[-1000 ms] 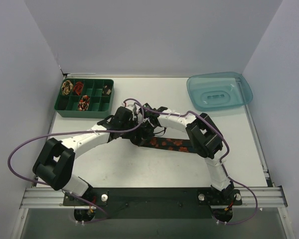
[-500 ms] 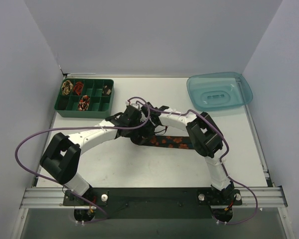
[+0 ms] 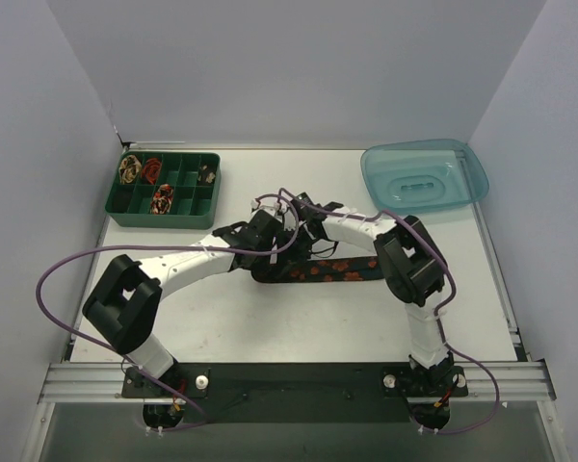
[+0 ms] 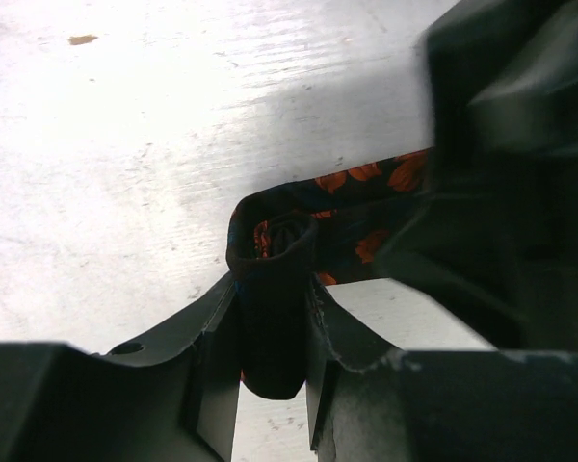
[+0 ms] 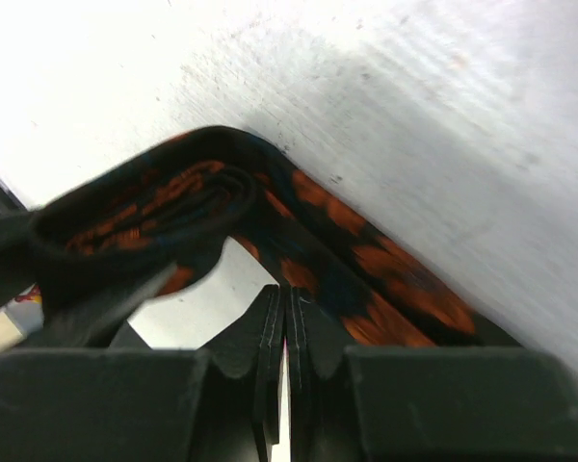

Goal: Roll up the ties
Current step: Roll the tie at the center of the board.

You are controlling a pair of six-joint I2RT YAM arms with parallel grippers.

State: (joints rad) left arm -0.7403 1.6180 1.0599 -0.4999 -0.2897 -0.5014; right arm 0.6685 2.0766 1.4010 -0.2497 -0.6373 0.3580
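A dark navy tie [image 3: 329, 271] with red-orange flowers lies flat across the middle of the table. Its left end is wound into a small roll [image 4: 275, 241]. My left gripper [image 4: 270, 332] is shut on that roll, which stands between its two fingers [image 4: 212, 366]. In the top view the left gripper [image 3: 279, 241] and the right gripper [image 3: 304, 235] meet over the tie's left end. My right gripper [image 5: 287, 294] is shut, its tips against the inner edge of the tie [image 5: 385, 269] just beside the roll [image 5: 164, 217]. Whether fabric is pinched there does not show.
A green divided tray [image 3: 166, 220] stands at the back left with several small rolled ties [image 3: 162, 199] in its compartments. A clear blue tub [image 3: 424, 176] sits upright at the back right. Purple cables [image 3: 67, 265] loop out from both arms.
Both grippers have moved to the right together with the roll. The flat stretch of tie on the table has shifted and now lies more level.
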